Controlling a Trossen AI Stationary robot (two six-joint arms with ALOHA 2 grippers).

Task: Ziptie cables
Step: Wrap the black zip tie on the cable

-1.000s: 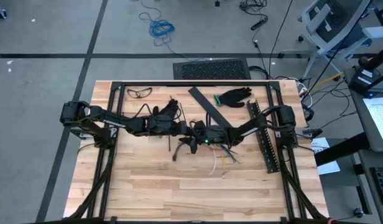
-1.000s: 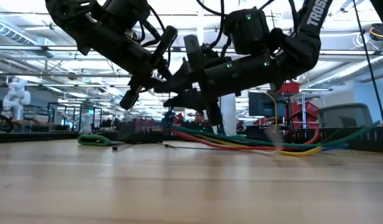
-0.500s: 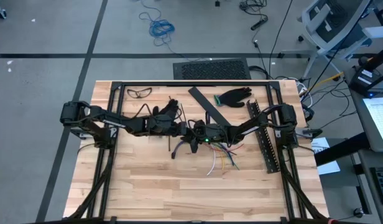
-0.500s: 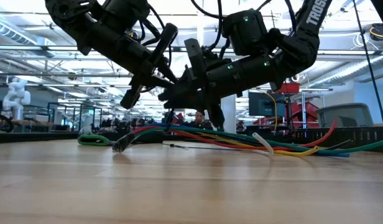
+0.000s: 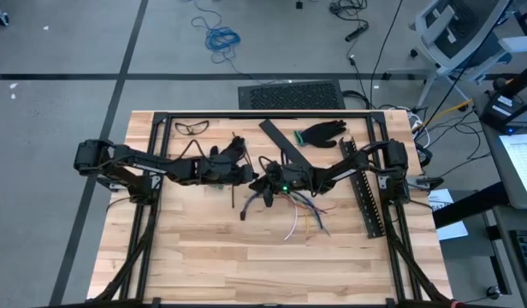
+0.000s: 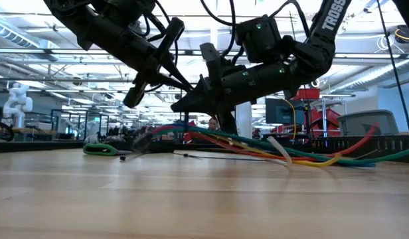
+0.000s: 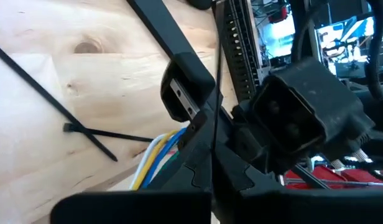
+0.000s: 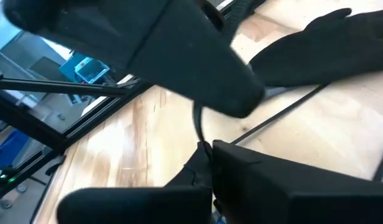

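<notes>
Both grippers meet mid-table — right gripper [image 5: 265,182] clenched on a thin black ziptie above the cables [image 5: 304,212], likely for tying; left gripper [image 5: 251,177] clenched, apparently pinching the thin black ziptie [image 8: 198,124].

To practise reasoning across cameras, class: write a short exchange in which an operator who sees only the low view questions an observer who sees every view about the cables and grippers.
Operator: How do the cables' loose ends lie?
Observer: From above, the cables fan apart on the wood, toward the right arm's side of the grippers.
Operator: Which gripper is which?
Observer: The left gripper and the right gripper meet mid-table, both shut.
Operator: Any spare ties?
Observer: The left wrist view shows two loose black zip ties lying crossed.
</notes>
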